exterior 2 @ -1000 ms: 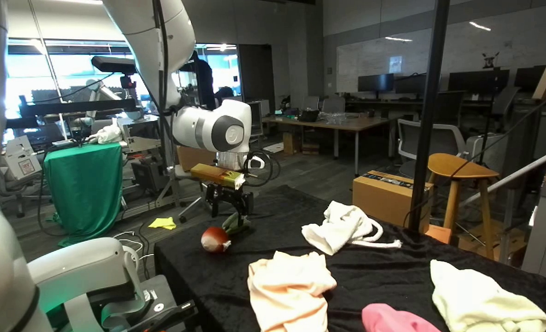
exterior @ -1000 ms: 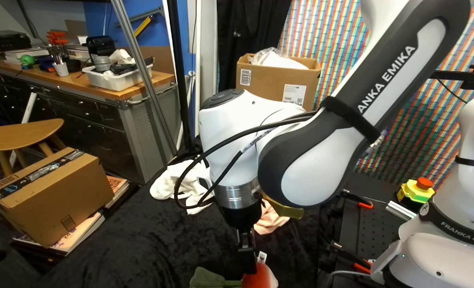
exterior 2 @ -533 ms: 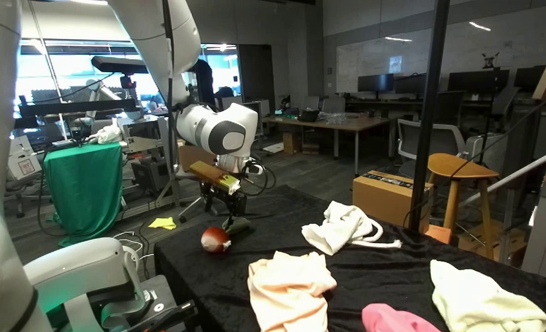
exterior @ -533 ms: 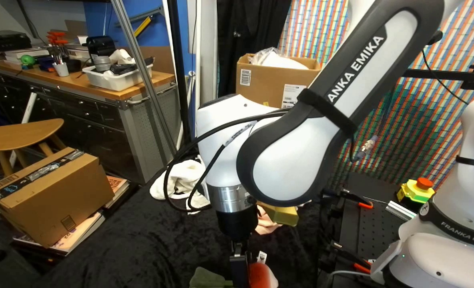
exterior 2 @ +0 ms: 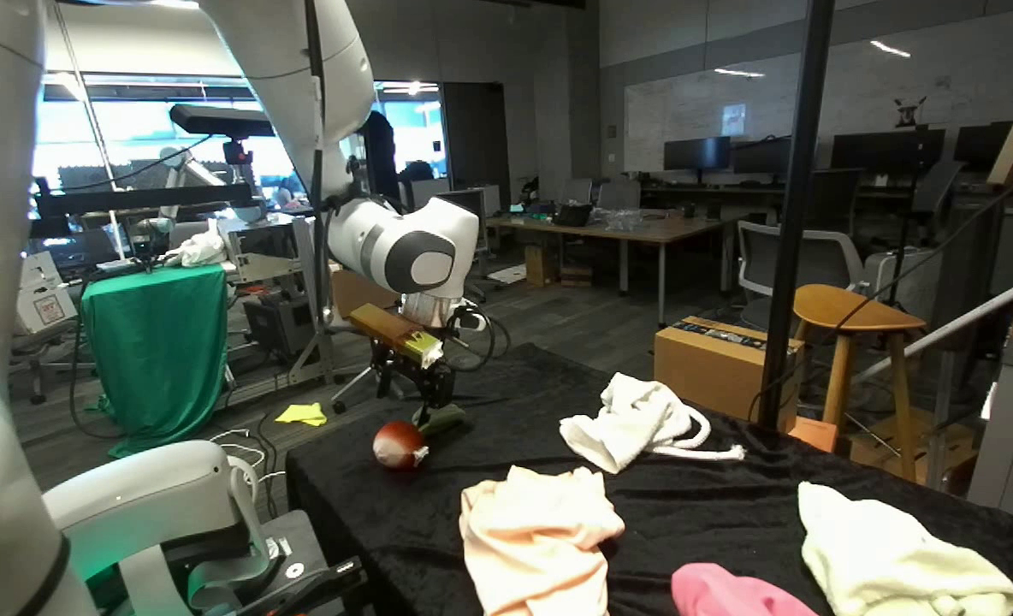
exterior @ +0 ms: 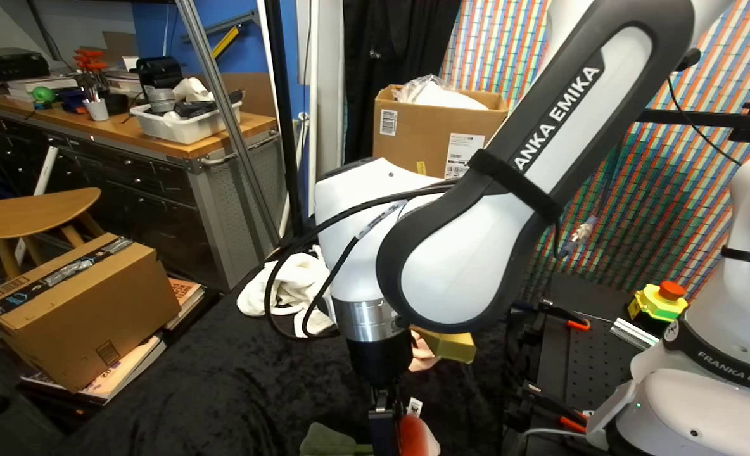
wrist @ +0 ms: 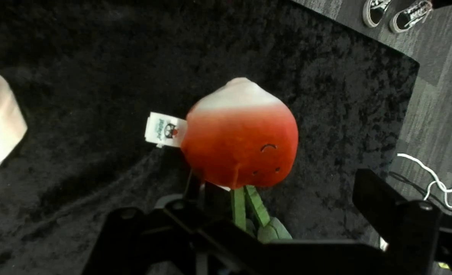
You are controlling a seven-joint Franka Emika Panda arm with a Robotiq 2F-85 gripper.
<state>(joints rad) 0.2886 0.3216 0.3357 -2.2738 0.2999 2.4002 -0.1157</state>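
A red plush toy with a white tip [wrist: 241, 133] lies on the black cloth, with green stems and leaves [wrist: 273, 231] and a white tag. It also shows in both exterior views, at an exterior view's lower edge [exterior: 418, 437] and near the table's edge in an exterior view [exterior 2: 397, 447]. My gripper [wrist: 281, 181] is open, its fingers wide apart with nothing held. It points down over the toy's stem side, as an exterior view also shows [exterior 2: 405, 398]. The left finger overlaps the toy's lower edge in the wrist view. I cannot tell whether it touches. The leaves are partly hidden.
The black-covered table [exterior 2: 506, 411] carries peach [exterior 2: 541, 539], white [exterior 2: 630, 423], pink [exterior 2: 733, 590] and pale yellow [exterior 2: 900, 552] cloths. A second arm [exterior: 698, 405] and a yellow-red stop button [exterior: 660, 303] stand beside it. Shoes [wrist: 409, 17] show beyond the table edge.
My gripper has turned and come down closer to the toy, over its stem side. The last half second shows only a small shift. The toy and cloths have not moved.
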